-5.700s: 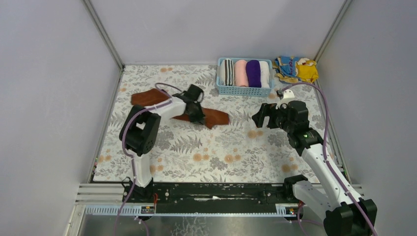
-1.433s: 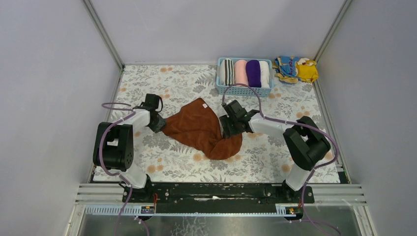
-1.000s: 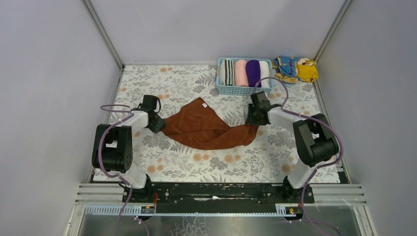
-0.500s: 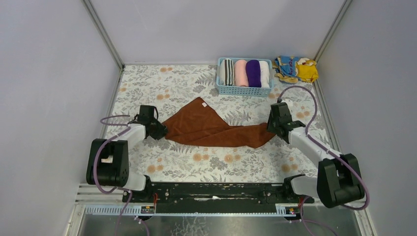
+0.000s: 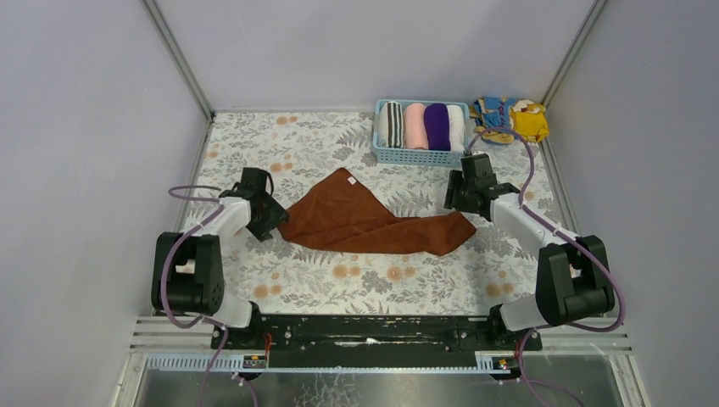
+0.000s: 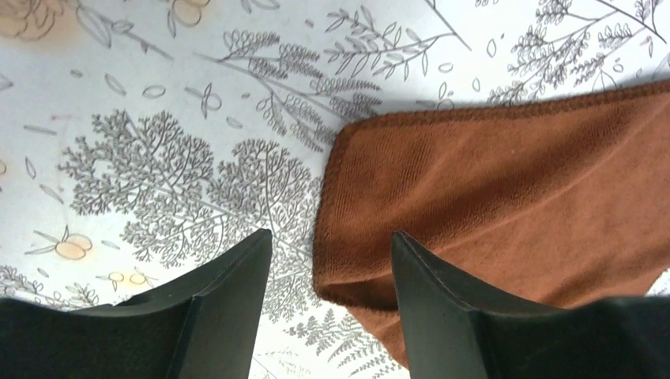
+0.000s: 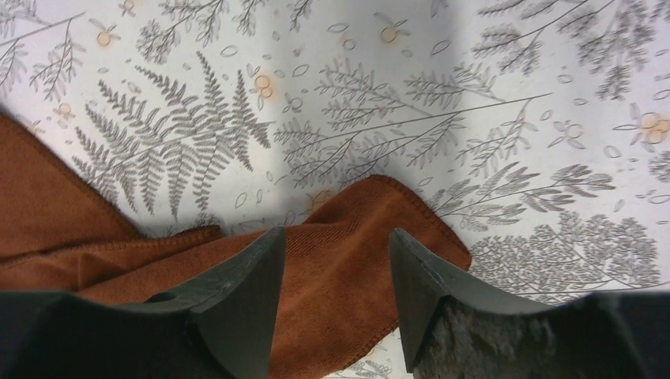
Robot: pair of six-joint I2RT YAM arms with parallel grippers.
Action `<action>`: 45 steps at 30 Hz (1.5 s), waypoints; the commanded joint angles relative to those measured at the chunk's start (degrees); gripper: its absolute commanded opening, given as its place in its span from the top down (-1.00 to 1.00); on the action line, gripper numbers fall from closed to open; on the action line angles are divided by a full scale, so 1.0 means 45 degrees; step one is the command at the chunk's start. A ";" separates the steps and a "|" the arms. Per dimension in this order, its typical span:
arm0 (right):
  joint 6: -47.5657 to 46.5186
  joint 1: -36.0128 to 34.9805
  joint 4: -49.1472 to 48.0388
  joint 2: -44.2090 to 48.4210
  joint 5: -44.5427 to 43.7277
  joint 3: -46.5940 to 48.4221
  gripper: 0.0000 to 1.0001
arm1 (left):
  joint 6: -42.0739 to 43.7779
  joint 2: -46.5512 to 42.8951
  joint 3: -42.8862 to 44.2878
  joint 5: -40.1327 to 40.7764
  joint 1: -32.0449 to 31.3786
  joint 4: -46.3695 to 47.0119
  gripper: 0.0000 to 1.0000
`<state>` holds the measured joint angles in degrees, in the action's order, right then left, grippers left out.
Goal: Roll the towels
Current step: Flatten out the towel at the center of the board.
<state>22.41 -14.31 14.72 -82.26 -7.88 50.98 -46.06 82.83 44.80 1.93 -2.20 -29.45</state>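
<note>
On your floral tabletop (image 5: 280,144) the one rust-brown towel (image 5: 356,222) lies in a long band, flatter than half a second ago. The blue basket (image 5: 421,157) behind it holds four rolls, the purple towel (image 5: 437,125) third from the left. Your right fingers (image 7: 237,292) have drawn back toward the basket and stand parted, as do your left fingers (image 6: 225,296), each pair straddling a towel corner. The towel's white tag (image 5: 353,180) is unreadable.

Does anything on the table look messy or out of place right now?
Yes. The rust-brown towel isn't spread flat: its right half is folded over into a narrow, twisted strip. A yellow-and-blue cloth also lies crumpled outside the basket.
</note>
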 commanded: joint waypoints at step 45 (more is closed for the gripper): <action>0.0604 -0.0090 0.0680 -0.4464 0.1704 0.1983 0.26 | 0.2254 0.2461 0.4504 0.2088 0.0020 -0.3384 1.00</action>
<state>24.67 -14.35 15.16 -101.65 -2.28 59.81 -37.41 94.61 61.78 10.52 -2.61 -43.24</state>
